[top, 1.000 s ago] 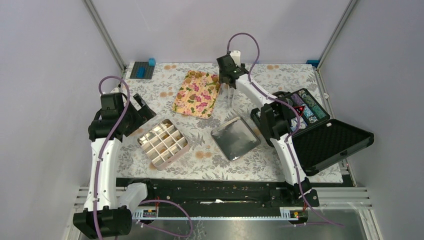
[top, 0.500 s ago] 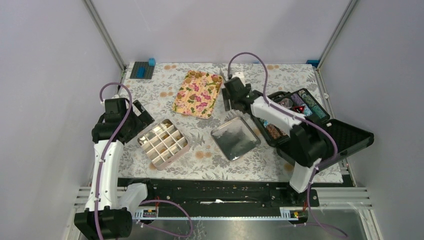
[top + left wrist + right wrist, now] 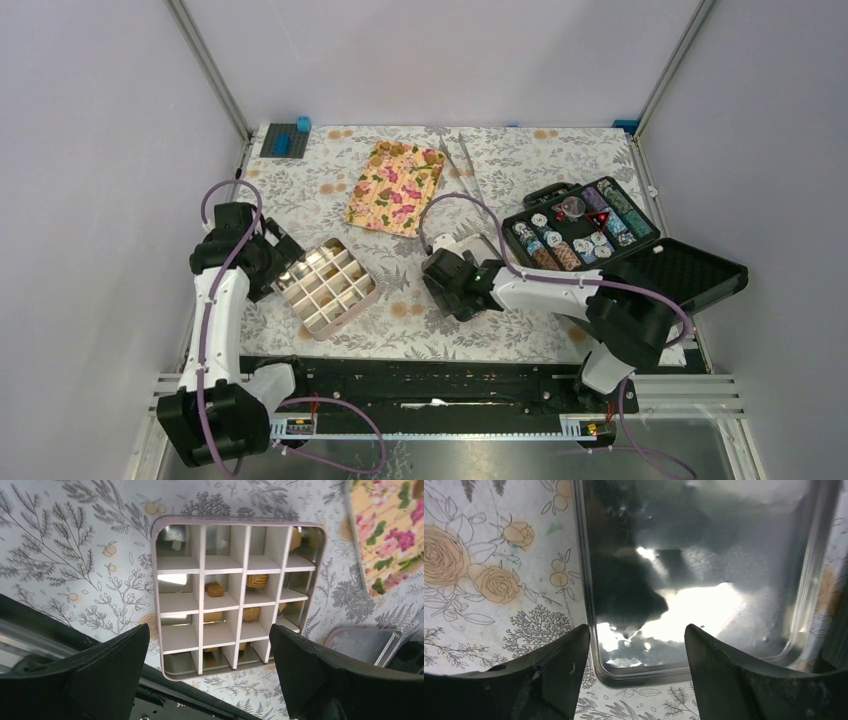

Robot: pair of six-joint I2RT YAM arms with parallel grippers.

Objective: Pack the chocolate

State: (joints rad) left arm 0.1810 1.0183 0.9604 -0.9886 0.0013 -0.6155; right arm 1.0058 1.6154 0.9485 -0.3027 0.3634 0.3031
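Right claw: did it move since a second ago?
Yes. The right claw came away from the flowery tray at the far side, toward the near side, and now hangs over the shiny lid.

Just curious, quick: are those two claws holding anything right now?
Left gripper: open, empty, pointed at the pink-rimmed divided metal tin.
Right gripper: open, empty, over the shiny silver metal tray.

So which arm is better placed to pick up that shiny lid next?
Probably the right: the right gripper hangs open directly over the shiny lid, while the left gripper, also open, sits over the divided tin.
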